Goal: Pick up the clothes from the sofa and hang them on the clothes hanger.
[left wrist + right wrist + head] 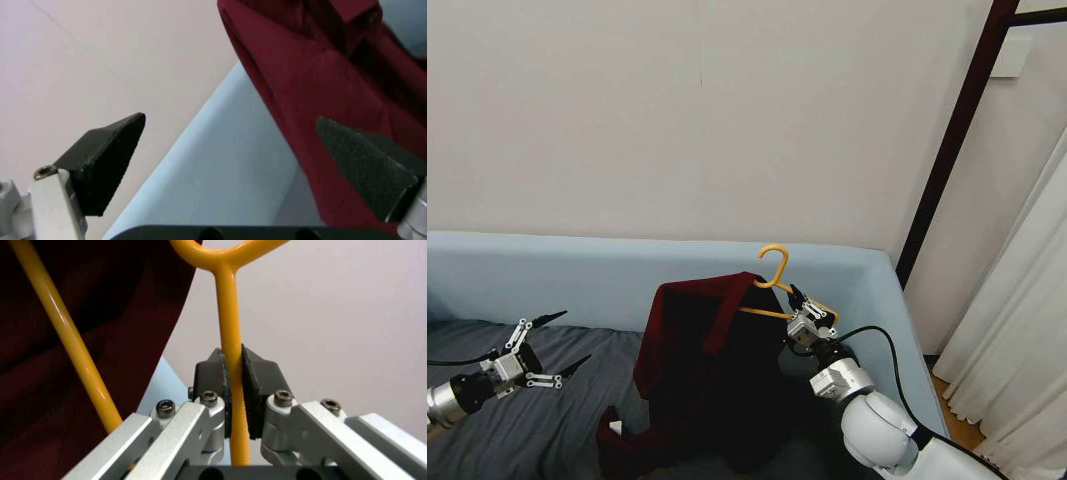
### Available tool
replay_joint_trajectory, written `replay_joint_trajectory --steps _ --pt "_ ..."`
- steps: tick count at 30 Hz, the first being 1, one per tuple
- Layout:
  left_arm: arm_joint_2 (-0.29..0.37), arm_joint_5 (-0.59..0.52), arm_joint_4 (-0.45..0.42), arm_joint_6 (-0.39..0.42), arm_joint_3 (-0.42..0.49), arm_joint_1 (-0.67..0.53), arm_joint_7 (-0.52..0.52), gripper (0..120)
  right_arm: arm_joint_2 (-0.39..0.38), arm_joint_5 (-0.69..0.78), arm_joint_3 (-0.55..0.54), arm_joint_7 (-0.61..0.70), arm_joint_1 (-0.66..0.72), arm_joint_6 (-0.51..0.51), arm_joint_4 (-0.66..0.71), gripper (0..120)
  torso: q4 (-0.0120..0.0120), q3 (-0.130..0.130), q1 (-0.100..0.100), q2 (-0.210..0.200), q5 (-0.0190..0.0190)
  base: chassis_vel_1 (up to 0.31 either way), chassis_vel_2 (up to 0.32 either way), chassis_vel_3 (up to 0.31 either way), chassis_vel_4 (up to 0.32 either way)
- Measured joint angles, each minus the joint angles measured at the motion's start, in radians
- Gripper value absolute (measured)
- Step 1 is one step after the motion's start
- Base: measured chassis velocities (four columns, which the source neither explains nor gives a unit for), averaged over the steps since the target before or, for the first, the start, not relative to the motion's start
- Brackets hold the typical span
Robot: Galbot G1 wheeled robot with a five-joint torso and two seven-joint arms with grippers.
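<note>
A dark red shirt (712, 375) hangs on a yellow hanger (774, 270) held up over the sofa's right end. Its lower part trails down onto the seat. My right gripper (811, 310) is shut on the hanger's right bar; in the right wrist view its pads (252, 385) clamp the yellow rod (229, 340). My left gripper (564, 345) is open at the left over the seat, apart from the shirt. In the left wrist view its fingers (107, 160) stand wide with the shirt (313, 85) beyond them.
The sofa has a pale blue backrest (557, 275) and a dark grey seat (557, 420). A plain wall stands behind. A dark post (947, 150) and white curtains (1017, 330) are at the right.
</note>
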Motion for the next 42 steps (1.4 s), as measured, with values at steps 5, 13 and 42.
replay_joint_trajectory --steps 5,13,42 --pt "0.006 -0.187 -0.088 0.102 0.021 0.017 0.055 100 0.022 -0.113 0.033 -0.058 0.009 0.175 -0.066 4 0.0002 0.000 0.000 0.000 0.0002 0.000 0.000 0.000 0.000" --pt "0.053 -0.391 -0.275 0.268 0.107 -0.002 0.030 100 0.057 -0.310 0.059 -0.087 0.011 0.287 -0.111 4 -0.0003 0.000 0.000 0.000 0.0002 0.000 0.000 0.000 0.000" --pt "0.081 -0.344 -0.192 0.380 0.251 0.001 0.083 52 0.153 -0.715 0.066 -0.052 -0.008 0.443 -0.101 4 0.0000 0.000 0.000 0.000 0.0001 0.000 0.000 0.000 0.000"
